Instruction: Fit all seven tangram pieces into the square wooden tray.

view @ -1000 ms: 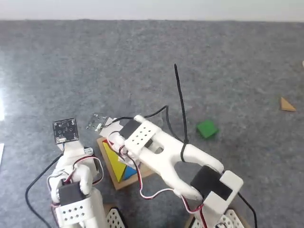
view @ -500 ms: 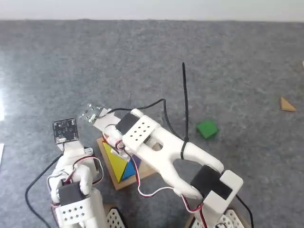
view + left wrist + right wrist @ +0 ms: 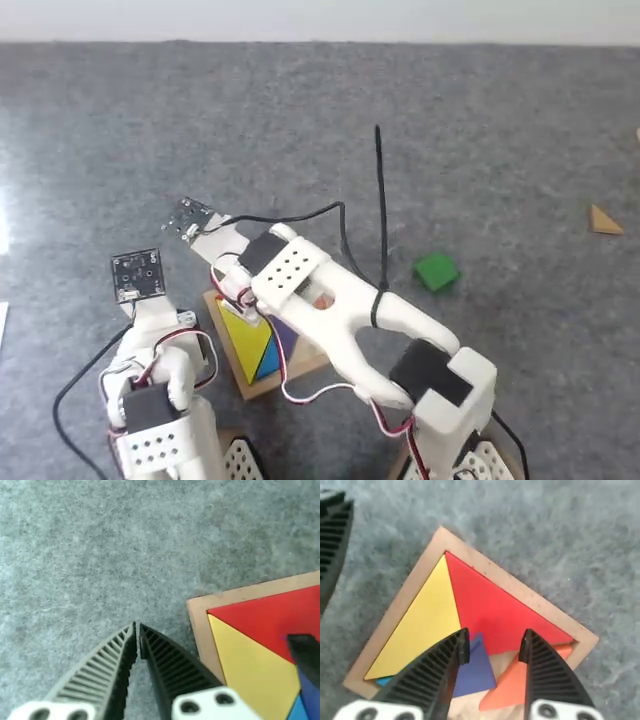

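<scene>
Right end effector (image 3: 494, 642) over tray (image 3: 520, 595); green piece (image 3: 436, 271) apart.

Robotics test bench, probably a laboratory or hobby workshop. A grey felt-like surface (image 3: 480, 130) meets a plain pale wall (image 3: 320, 18). A white plastic left arm (image 3: 150, 400) and right arm (image 3: 340, 310) carry exposed red and black cables (image 3: 381, 210) and a bare black circuit board (image 3: 137, 274).

High cam overhead, wrist cams close, all share tray (image 3: 520, 594)
</scene>
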Robot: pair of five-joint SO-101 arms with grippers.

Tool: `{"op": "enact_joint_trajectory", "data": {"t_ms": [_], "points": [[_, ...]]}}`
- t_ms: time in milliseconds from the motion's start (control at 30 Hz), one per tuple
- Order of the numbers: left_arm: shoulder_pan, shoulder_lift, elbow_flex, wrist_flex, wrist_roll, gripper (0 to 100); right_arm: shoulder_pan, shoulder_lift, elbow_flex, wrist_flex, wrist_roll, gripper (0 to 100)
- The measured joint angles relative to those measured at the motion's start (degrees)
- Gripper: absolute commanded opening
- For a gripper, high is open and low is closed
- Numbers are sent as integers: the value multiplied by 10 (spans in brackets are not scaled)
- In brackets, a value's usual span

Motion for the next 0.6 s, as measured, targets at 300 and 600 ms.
{"op": "enact_joint_trajectory", "data": {"t_ms": [300, 600], "points": [[0, 0, 0, 0, 0, 13, 0, 3, 0, -3, -20, 183], [0, 0, 0, 0, 0, 13, 0, 3, 0, -4, -20, 90]]}}
